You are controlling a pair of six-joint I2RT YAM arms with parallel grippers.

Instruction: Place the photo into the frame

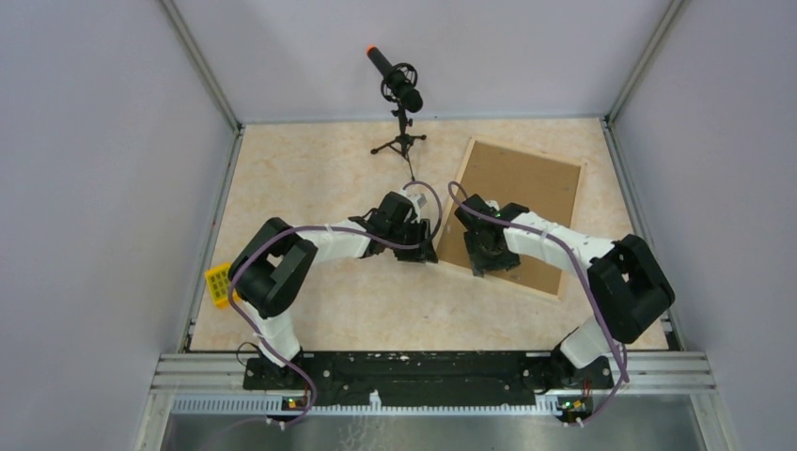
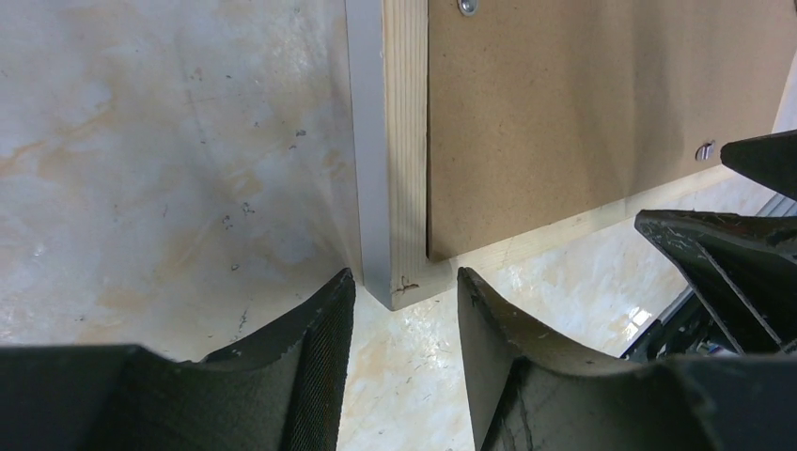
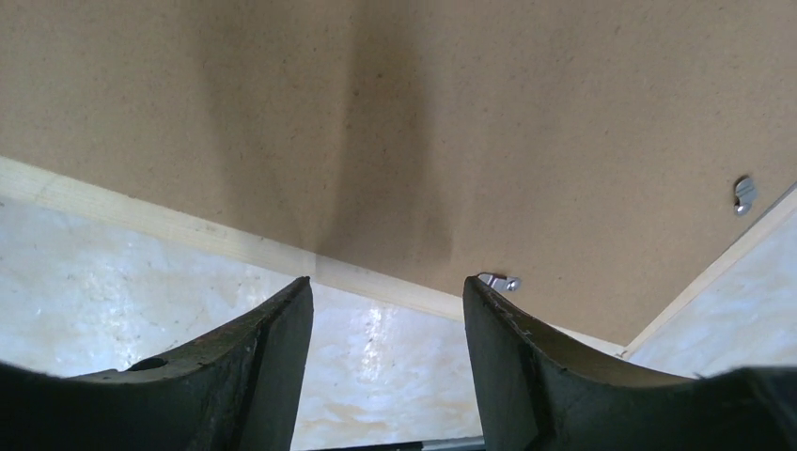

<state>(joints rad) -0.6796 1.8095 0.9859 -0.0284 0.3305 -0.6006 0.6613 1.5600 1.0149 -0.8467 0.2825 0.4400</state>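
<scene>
Frame (image 1: 528, 153), pale wood, lying back-up on the right half of the marbled table (image 1: 310, 188), with the brown backing board (image 1: 531, 188) seated inside its border; small metal clips (image 3: 498, 280) sit along the board's margin. The frame's long axis appears to run near to far, the far end swung slightly right, so that its near-left corner points toward the gap between the two arms. Photo: not visible in any view; whether it already lies beneath the board cannot be told. Left gripper (image 2: 404, 282), jaws apart, is lowered at that near-left corner, one finger on either side of it and neither seen pressing the wood; the frame therefore extends to the far right from this tool. Right gripper (image 3: 385, 287), jaws also apart and holding nothing, hangs over the near rail just right of the same corner, the board filling the far part of its wrist view. Both arms are close, the left being nearer the corner and the right nearer the board's near edge and its clip. Judged from this layout, the coming move turns on that corner: a grip or lift there would raise the near-left end and pivot the frame about its far-right side. A microphone on a tripod (image 1: 401, 94) stands at the far edge, left of the frame.
</scene>
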